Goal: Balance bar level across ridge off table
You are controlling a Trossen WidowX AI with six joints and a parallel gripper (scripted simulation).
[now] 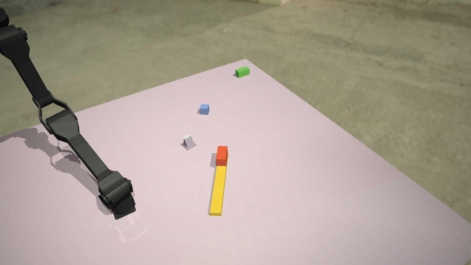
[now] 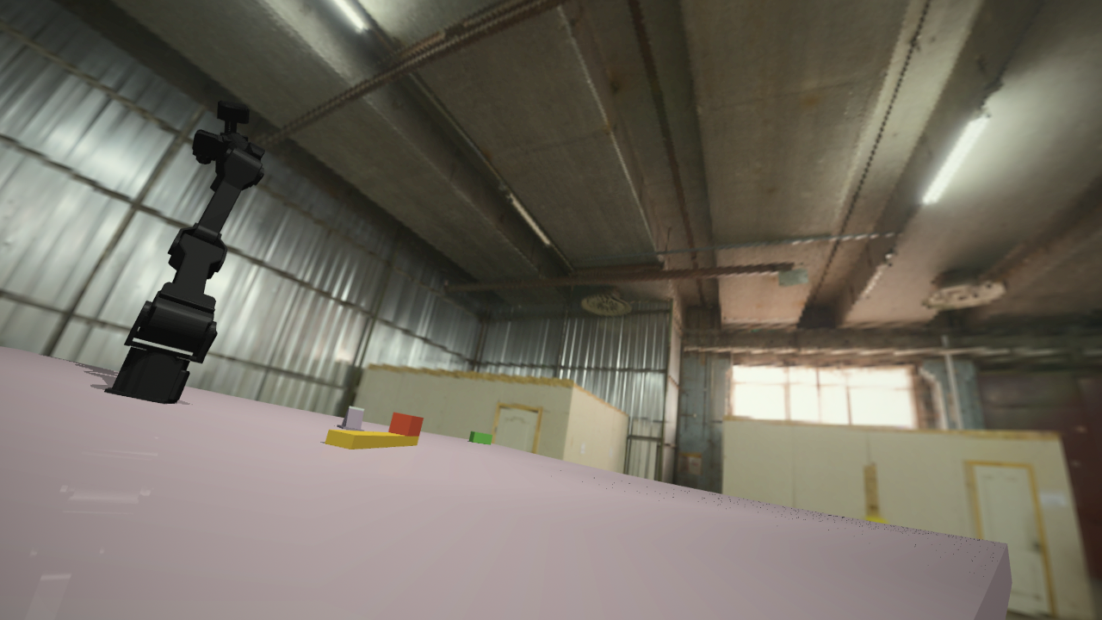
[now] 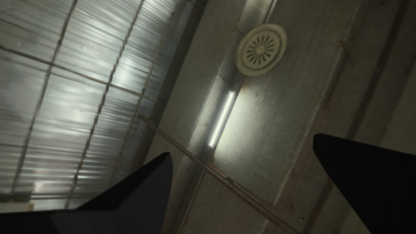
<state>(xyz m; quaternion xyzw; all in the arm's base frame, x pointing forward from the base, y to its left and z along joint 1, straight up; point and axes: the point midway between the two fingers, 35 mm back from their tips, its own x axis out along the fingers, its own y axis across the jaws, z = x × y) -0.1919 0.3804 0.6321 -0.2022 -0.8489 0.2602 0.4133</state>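
The bar is a long yellow strip with a red block on its far end. It lies flat on the pink table. The ridge is a small grey wedge standing a short way left of the bar's red end, apart from it. My gripper is open and empty. It is raised high above the table and points up at the ceiling, far from the bar. The arm's base and lower links show in the top view, where the fingers are out of frame.
A blue cube sits beyond the ridge. A green block lies near the table's far corner. The arm's base stands at the left end of the table.
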